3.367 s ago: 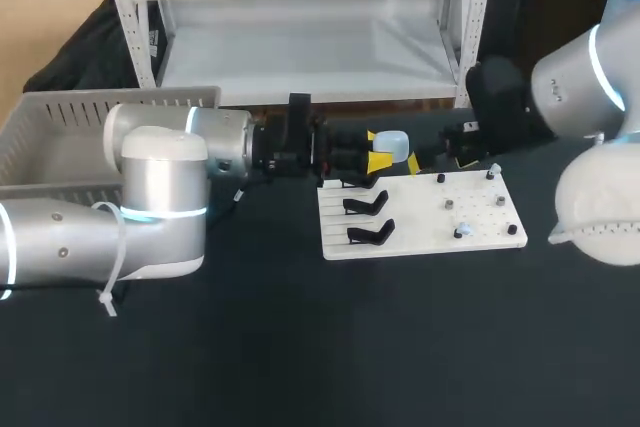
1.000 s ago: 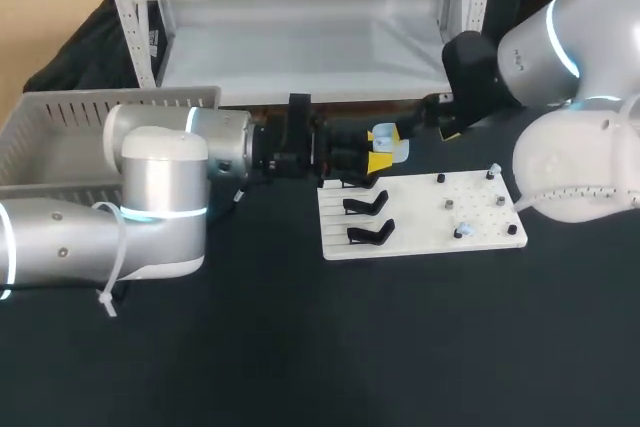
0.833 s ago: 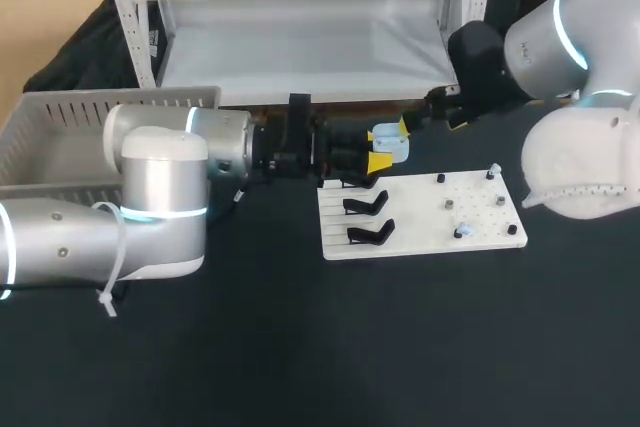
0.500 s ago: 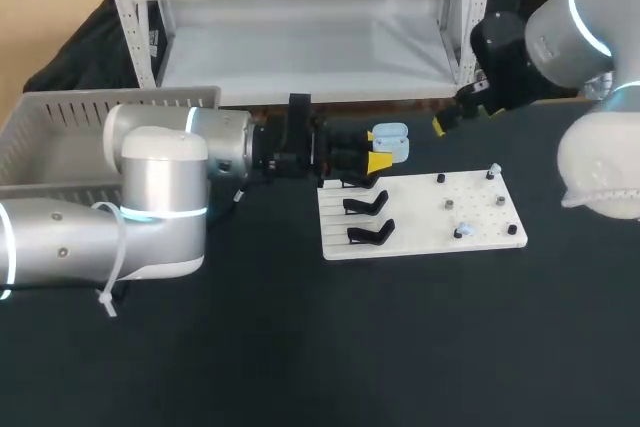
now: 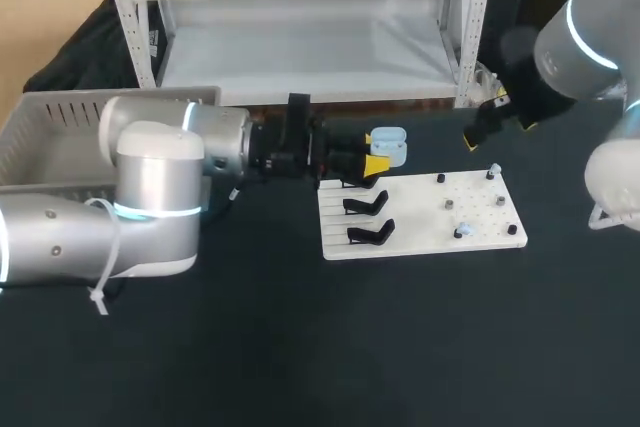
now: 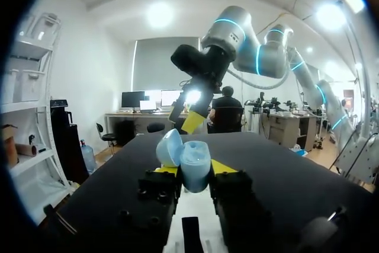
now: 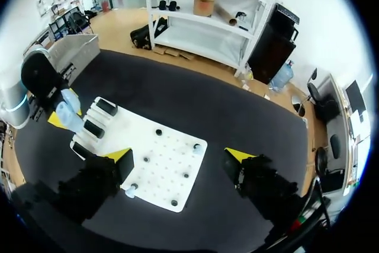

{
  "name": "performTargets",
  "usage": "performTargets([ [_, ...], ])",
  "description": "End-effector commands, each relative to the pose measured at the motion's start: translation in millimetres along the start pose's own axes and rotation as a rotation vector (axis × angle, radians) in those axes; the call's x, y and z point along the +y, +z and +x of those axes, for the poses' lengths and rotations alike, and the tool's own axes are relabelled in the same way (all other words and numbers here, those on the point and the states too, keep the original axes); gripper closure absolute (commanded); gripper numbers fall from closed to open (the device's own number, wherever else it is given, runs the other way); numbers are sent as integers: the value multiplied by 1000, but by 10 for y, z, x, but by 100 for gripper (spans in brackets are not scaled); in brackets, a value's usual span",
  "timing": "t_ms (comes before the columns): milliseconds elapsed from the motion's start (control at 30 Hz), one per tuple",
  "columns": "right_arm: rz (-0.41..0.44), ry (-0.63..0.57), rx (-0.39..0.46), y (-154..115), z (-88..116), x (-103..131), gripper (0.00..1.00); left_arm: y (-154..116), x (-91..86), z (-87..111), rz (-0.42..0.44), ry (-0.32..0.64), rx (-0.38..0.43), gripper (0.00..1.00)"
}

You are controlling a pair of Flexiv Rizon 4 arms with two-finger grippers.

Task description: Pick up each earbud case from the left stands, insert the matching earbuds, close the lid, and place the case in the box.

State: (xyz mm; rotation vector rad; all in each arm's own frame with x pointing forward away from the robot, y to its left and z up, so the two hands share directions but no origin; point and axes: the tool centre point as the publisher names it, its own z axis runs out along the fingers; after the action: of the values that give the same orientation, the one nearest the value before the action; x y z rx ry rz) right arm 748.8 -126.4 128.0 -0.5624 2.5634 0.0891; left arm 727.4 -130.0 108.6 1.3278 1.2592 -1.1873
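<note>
Left arm (image 5: 150, 197), right arm (image 5: 590, 27): silver, cyan rings (image 5: 150, 213); apparently cable tie (image 5: 103, 287).

no legible text, perhaps too blurred

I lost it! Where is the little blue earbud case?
Head view: the open light-blue plastic earbud case is held by the left claw, on my left, by the far left corner of the white peg board.

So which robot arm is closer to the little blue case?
Left. The left gripper holds the blue case between its fingers. The right gripper is open and apart from it, near the white board's far right corner.
</note>
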Motion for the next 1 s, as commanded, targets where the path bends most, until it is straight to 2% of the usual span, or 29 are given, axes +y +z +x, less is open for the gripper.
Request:
performTargets([
  [33, 74, -5, 20, 74, 0, 1, 0, -24, -52, -8, -11, 5, 2, 100],
  [200, 113, -29, 72, 194, 58, -56, 0, -42, -75, 5, -53, 7, 7, 100],
  [267, 126, -36, 98, 246, 94, -77, 6, -42, -75, 5, -53, 7, 7, 100],
  [400, 143, -38, 147, 338, 174, -139, 11, -42, -75, 5, -53, 7, 7, 100],
  [467, 147, -37, 169, 380, 214, -178, 17, -42, -75, 5, -53, 7, 7, 100],
  [533, 149, -38, 186, 413, 239, -206, 30, -42, -75, 5, -53, 7, 7, 100],
  [733, 148, -48, 211, 489, 280, -252, 40, -42, -75, 5, -53, 7, 7, 100],
  [800, 141, -51, 217, 521, 280, -268, 47, -42, -75, 5, -53, 7, 7, 100],
  [867, 135, -53, 222, 556, 283, -276, 48, -42, -75, 5, -53, 7, 7, 100],
  [1000, 125, -66, 231, 633, 305, -281, 42, -42, -75, 5, -53, 7, 7, 100],
])
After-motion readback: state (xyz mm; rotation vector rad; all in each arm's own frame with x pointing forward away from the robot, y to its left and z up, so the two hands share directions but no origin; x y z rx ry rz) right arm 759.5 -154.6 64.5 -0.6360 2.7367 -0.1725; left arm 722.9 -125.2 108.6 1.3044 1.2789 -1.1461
